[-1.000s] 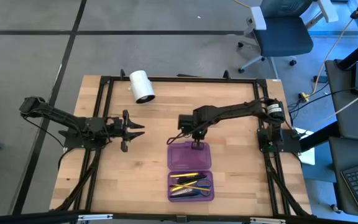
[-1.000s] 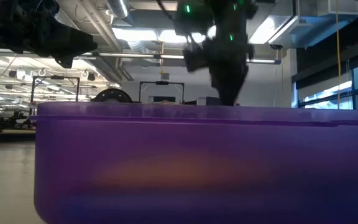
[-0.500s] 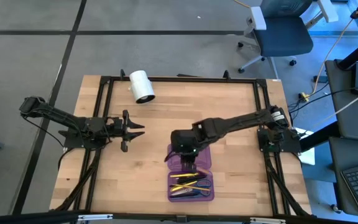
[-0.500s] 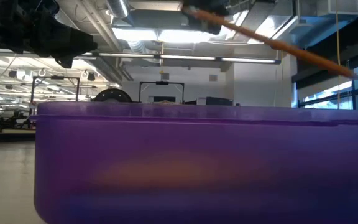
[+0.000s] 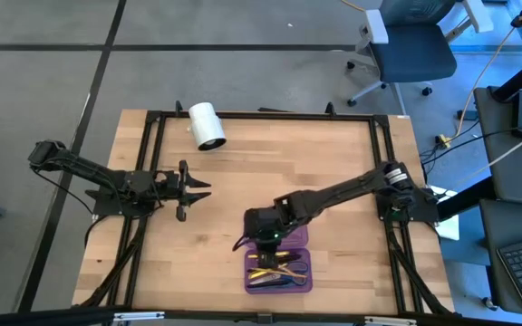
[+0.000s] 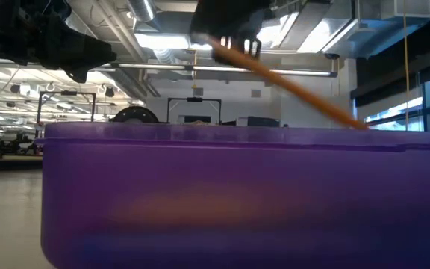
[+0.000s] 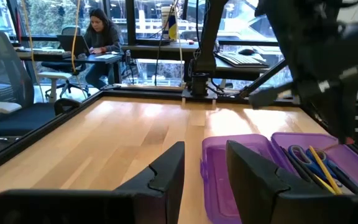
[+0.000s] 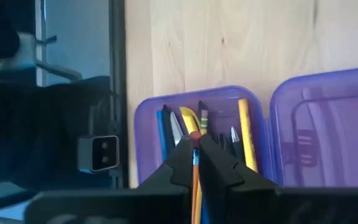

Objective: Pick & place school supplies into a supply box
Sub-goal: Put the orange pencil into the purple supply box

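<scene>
High view: right claw (image 5: 268, 243) over purple supply box (image 5: 278, 258), hiding much of the empty half; white roll (image 5: 207, 125) far off on counter (image 5: 234, 181); left claw (image 5: 191, 190) parted, empty.
Low view: box wall fills foreground; orange pencil (image 6: 286, 81) slanting above.
Right wrist view: pencil pinched, pens below.

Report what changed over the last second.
The right gripper, shut on an orange pencil, swung from the empty half of the supply box toward the filled half, raising the pencil's tip to the rim. The left gripper, white roll and box stayed put.
</scene>
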Tool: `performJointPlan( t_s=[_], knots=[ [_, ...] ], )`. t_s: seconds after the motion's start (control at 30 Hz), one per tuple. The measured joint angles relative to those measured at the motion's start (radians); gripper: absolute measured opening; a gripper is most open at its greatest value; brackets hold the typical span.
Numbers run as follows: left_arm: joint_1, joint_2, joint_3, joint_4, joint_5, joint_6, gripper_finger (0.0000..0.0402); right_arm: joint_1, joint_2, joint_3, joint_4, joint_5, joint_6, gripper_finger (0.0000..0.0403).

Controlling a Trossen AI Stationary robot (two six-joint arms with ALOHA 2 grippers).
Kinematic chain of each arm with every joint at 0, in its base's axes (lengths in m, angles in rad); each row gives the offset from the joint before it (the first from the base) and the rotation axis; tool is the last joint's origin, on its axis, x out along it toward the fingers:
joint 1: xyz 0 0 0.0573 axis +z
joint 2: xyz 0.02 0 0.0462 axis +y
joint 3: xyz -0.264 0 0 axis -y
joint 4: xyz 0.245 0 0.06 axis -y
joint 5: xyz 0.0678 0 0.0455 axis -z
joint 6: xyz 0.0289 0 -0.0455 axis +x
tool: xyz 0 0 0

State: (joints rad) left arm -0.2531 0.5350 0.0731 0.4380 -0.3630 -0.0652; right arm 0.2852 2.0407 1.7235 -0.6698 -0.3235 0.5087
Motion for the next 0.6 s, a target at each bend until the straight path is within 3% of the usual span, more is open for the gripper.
performJointPlan(
  t_s=[0.6],
  knots=[
    [0.0,0.0,0.0,-0.019,-0.001,0.0,0.0112,0.0,0.124,-0.005,0.026,-0.06,-0.118,0.0039]
  ],
)
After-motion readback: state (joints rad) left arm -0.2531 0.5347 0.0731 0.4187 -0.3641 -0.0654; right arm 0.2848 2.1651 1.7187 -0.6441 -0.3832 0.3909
